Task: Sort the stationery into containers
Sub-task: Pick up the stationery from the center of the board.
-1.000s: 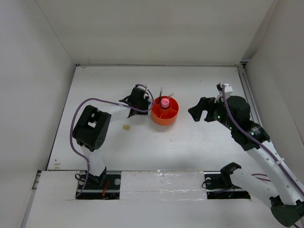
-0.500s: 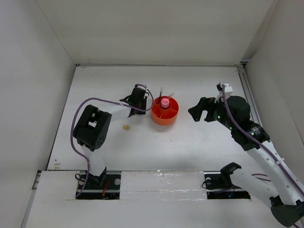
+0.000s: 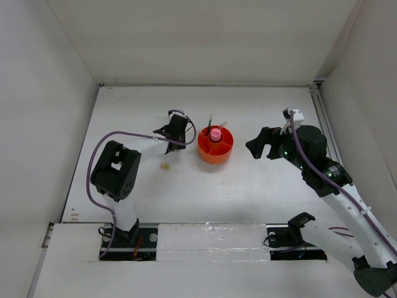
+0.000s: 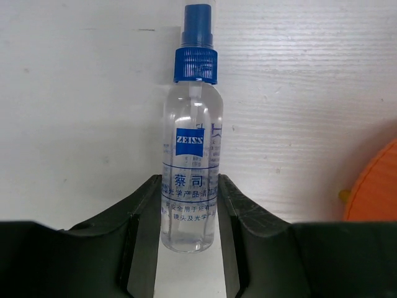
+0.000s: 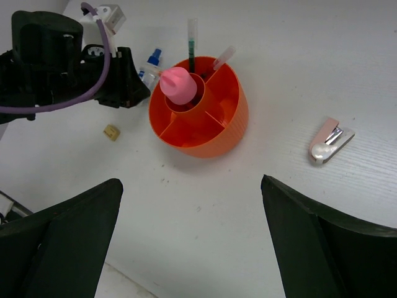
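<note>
A clear spray bottle point(image 4: 189, 149) with a blue cap is held between my left gripper's point(image 4: 189, 185) fingers, which touch its lower sides. It also shows in the right wrist view point(image 5: 151, 64) just left of the round orange organiser point(image 5: 214, 133). The organiser point(image 3: 224, 153) holds a pink tube point(image 3: 215, 133) in its central cup and two thin pens point(image 5: 191, 42) in a rear compartment. A small yellow eraser point(image 3: 165, 166) lies on the table to the organiser's left. My right gripper point(image 5: 192, 236) is open and empty, held above the table to the organiser's right.
A pink and white stapler-like item point(image 5: 330, 141) lies to the right of the organiser. White walls close the table point(image 3: 248, 186) at the back and both sides. The organiser's edge point(image 4: 378, 186) shows at the right of the left wrist view.
My left gripper has shifted a little to the left, away from the organiser. The right arm has not moved.
</note>
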